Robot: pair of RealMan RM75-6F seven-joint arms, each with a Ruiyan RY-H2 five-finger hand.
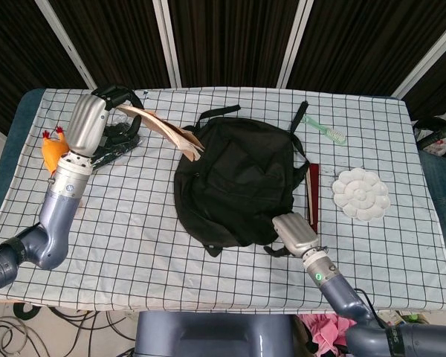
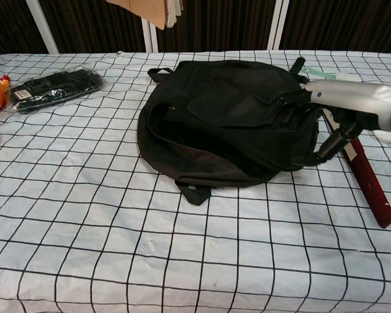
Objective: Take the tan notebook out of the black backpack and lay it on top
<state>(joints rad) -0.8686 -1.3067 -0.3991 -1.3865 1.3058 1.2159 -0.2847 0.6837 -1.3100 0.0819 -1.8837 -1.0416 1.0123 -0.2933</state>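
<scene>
1. Tan notebook [image 1: 163, 128]: clear of the black backpack [image 1: 234, 182], raised above the table's far-left area, tilted, its lower corner pointing toward the backpack's upper-left edge. In the chest view only its lower corner [image 2: 155, 8] shows at the top edge of frame.
2. Left hand [image 1: 97, 119]: raised over the far-left part of the table, fingers closed on the notebook's outer end, gripping it.
3. Black backpack: lies flat at mid-table, flap down, its straps trailing toward the far edge and a small strap tab sticking out at its near edge. Open cloth lies all along its near and left sides.
4. Right hand [image 1: 293, 232]: low at the backpack's near-right edge, back of the hand upward. In the chest view its dark fingers [image 2: 293, 107] lie against the backpack's right side; whether they grasp the fabric or only touch it cannot be told.
5. Dark red flat case [image 2: 365, 176]: lies lengthwise just right of the backpack, partly crossed by the right hand.
6. White flower-shaped dish [image 1: 361, 195]: right of the red case, near the right table edge.
7. Green comb [image 1: 323, 128]: far right of the backpack, beside a strap.
8. Black packet in clear wrap [image 2: 55, 86]: far-left area, below the raised left hand.
9. Orange rubber chicken [image 1: 52, 149]: by the left table edge, just left of the packet.
10. Checked tablecloth [image 1: 134, 223]: the broad near and near-left stretch carries nothing.
</scene>
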